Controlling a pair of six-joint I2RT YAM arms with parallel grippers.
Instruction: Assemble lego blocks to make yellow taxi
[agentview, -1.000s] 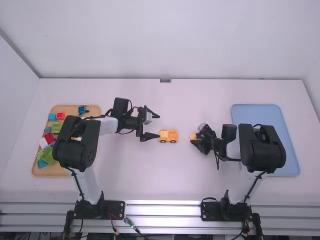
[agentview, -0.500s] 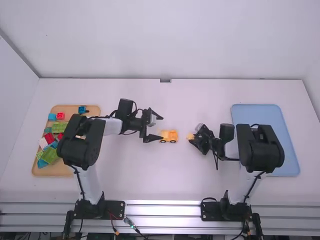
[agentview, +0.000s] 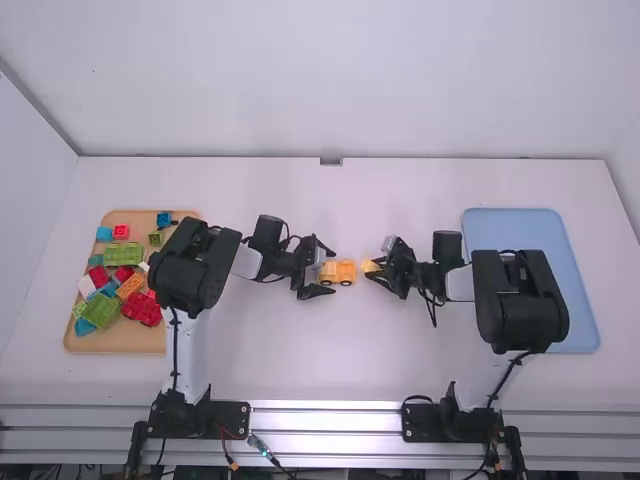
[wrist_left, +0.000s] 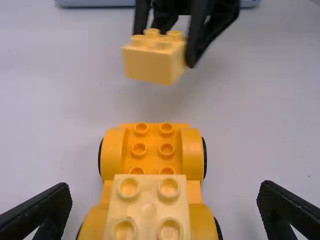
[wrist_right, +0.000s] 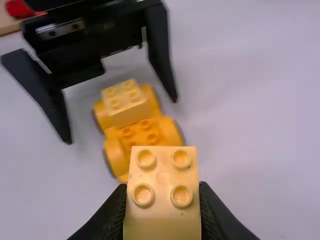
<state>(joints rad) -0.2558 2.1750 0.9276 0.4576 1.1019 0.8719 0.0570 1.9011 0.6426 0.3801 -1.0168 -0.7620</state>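
Taxi (agentview: 344, 273) sits on the desk (agentview: 250, 350), the left gripper (wrist_left: 165, 194) spread astride it, presumably for steadying; at its three o'clock, the right gripper (wrist_right: 162, 192) pinches a block (wrist_right: 162, 220) studs-up (for stacking, I'd guess).

Arrangement across the table (agentview: 270, 360), left to right.
At far left, left tray (agentview: 85, 344), with loose blocks (agentview: 124, 254) in it; near the middle, car (wrist_left: 152, 137), with mounted block (wrist_left: 149, 207) on its left end, between the fingers of left gripper (agentview: 334, 273); just right of car, held block (wrist_right: 162, 215) in right gripper (agentview: 373, 270); at far right, well apart from car, right tray (agentview: 515, 225).
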